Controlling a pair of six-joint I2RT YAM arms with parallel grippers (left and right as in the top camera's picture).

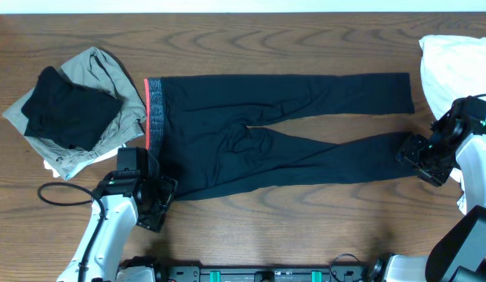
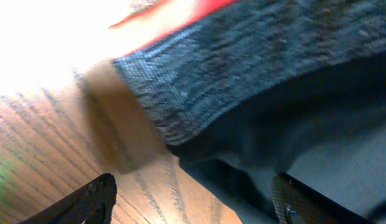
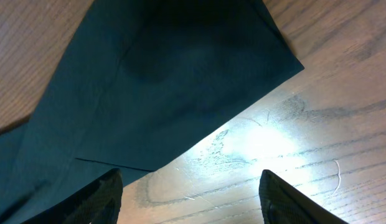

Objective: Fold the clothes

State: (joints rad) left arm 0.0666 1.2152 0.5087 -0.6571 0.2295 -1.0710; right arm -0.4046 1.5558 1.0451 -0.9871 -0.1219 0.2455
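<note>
The clothes [image 1: 266, 133] are long black trousers spread flat across the wooden table. Their grey waistband [image 1: 156, 113] with a coral-red edge is at the left, and both legs run to the right. My left gripper [image 1: 158, 196] is at the waistband's near corner. In the left wrist view it [image 2: 193, 202] is open, with one finger over bare wood and the other over black fabric below the grey waistband [image 2: 243, 68]. My right gripper [image 1: 415, 157] is at the near leg's cuff [image 3: 180, 81]. It [image 3: 190, 199] is open over wood, its left finger at the fabric's edge.
At the left lies a folded black garment [image 1: 70, 110] on top of a khaki one [image 1: 110, 74]. A white garment [image 1: 455, 63] sits at the far right, beside my right arm. A black cable [image 1: 63, 196] loops near the left arm's wrist.
</note>
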